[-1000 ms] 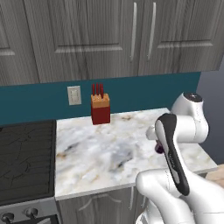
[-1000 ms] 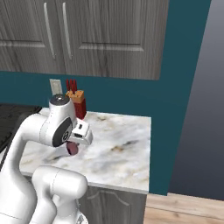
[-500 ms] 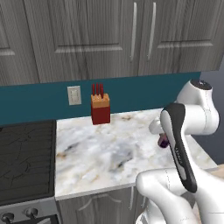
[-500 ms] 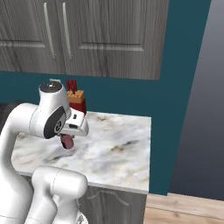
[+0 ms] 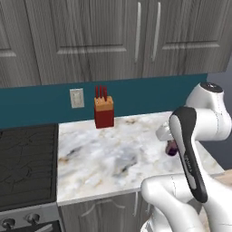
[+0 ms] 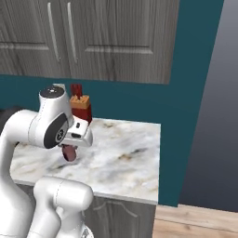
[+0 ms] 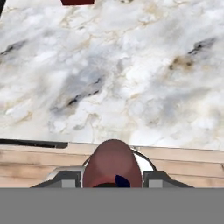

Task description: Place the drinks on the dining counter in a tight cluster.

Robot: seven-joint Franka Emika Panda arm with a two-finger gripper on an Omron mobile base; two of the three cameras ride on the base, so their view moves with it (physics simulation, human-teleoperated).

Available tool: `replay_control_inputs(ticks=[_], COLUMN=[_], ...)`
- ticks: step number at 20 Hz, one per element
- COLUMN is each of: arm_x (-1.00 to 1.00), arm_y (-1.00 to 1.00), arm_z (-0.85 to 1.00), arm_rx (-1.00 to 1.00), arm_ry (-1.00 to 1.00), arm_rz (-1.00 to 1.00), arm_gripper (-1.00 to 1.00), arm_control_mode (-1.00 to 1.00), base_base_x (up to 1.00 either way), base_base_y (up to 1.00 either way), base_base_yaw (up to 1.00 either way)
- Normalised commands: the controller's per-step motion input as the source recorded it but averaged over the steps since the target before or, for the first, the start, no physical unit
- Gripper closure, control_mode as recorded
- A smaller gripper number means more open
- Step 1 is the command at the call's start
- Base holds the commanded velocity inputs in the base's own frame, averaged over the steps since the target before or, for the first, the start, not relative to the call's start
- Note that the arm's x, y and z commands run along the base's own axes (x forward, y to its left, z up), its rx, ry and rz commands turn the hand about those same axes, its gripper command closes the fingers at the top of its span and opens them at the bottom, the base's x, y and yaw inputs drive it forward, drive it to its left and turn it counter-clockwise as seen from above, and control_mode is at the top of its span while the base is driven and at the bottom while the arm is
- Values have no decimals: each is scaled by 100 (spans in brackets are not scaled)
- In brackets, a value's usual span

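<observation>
My gripper [image 6: 69,148] is shut on a short dark-maroon bottle [image 6: 69,153], one of the drinks. It hangs just above the right part of a small marble counter [image 6: 125,155]. From the left base the bottle [image 5: 172,148] peeks out beside my forearm, under the gripper [image 5: 168,141]. In the hand view the bottle's rounded maroon body [image 7: 113,162] sits between the two fingers [image 7: 65,178], with the marble top and a strip of wood floor beyond it. The dining counter is out of view.
A red knife block [image 5: 103,113] stands at the back of the small counter [image 5: 113,154] against the teal wall. A black stove [image 5: 27,158] adjoins it on the left. Grey cabinets hang above. Wood floor [image 6: 195,223] lies right of the counter.
My arm's upper joints have swung up and to the right. The held maroon bottle has shifted slightly toward the counter's right side, still in the grip.
</observation>
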Motion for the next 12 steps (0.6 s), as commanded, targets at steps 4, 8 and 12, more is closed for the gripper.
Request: replay_control_inputs(ticks=[4,8,12], arm_x=[0,0,0], arm_y=[0,0,0], arm_z=[0,0,0], arm_rx=[0,0,0], arm_ry=[0,0,0], arm_rz=[0,0,0], arm_gripper=[100,100,100], arm_control_mode=[100,100,100], base_base_x=[-92,-70,-16], base_base_y=[0,0,1], base_base_yaw=[0,0,27])
